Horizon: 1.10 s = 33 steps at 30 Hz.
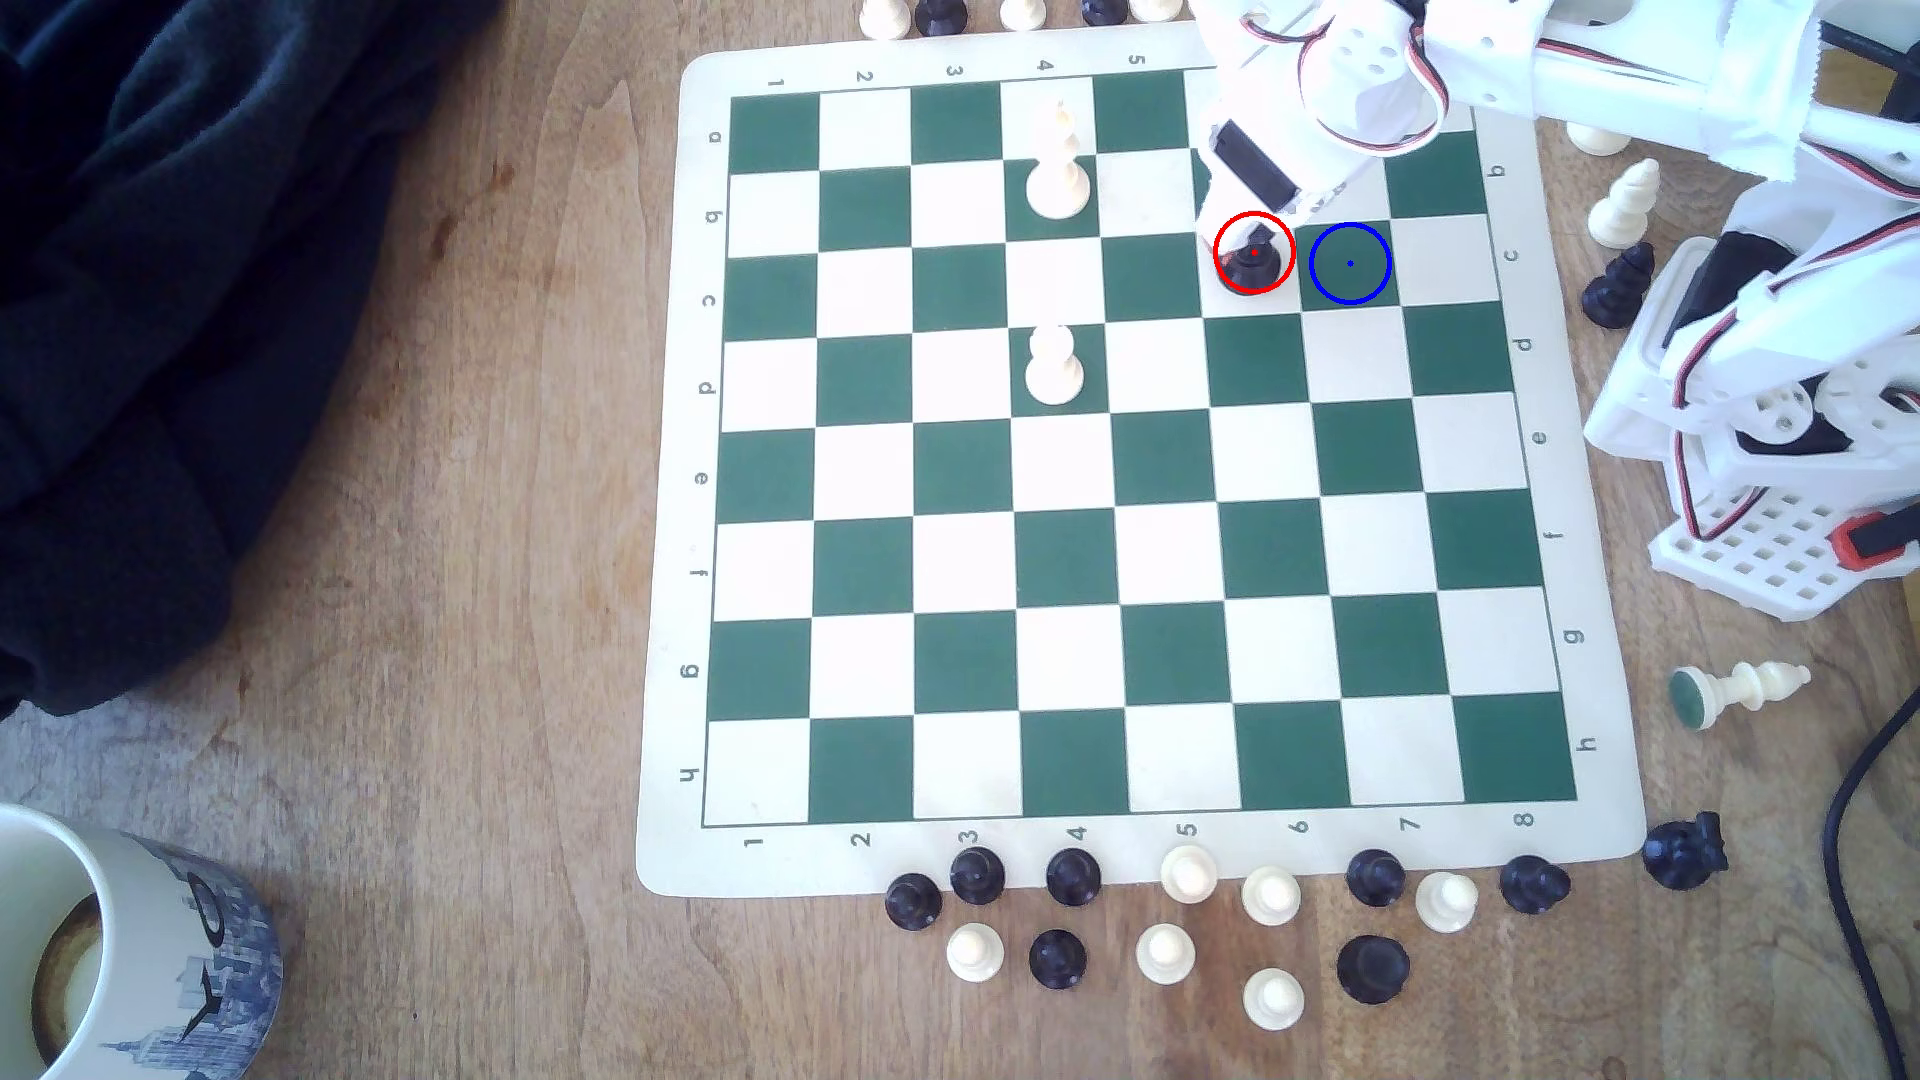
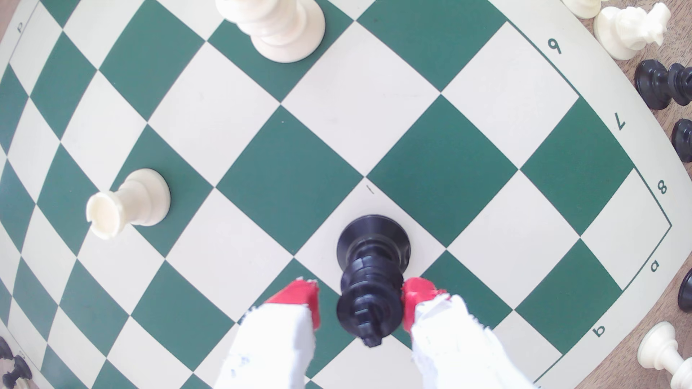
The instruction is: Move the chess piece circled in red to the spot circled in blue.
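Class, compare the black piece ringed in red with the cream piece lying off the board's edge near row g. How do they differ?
The chess piece is black; the fallen cream piece is pale. The chess piece stands upright on a white square between the gripper fingers; the fallen cream piece lies on its side on the wooden table, green felt base showing. Both have round bases.

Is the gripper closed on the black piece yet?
Not yet: gripper open, one red fingertip shows a gap from the upright chess piece.

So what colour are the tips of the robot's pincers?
Red fingertips on white fingers; clearest in the wrist view, either side of the black chess piece.
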### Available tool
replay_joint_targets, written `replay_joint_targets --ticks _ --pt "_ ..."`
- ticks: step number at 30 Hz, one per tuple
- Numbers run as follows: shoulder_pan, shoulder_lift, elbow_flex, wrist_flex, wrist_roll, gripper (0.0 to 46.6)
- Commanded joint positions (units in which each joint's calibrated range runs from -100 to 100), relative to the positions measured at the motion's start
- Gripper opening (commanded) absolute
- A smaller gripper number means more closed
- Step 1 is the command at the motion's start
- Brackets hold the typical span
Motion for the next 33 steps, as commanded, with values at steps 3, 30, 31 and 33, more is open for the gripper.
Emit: replay_joint_targets --ticks 3,30,31,33 --pt "0.5 -1.3 -0.9 -0.8 -0.1 6.7" --pt "0.0 -16.1 -3.0 11.3 0.2 0.2" --pt "0.5 -16.4 -2.5 11.1 0.2 0.2" --pt "1.5 -16.9 -1.6 11.0 0.4 0.2"
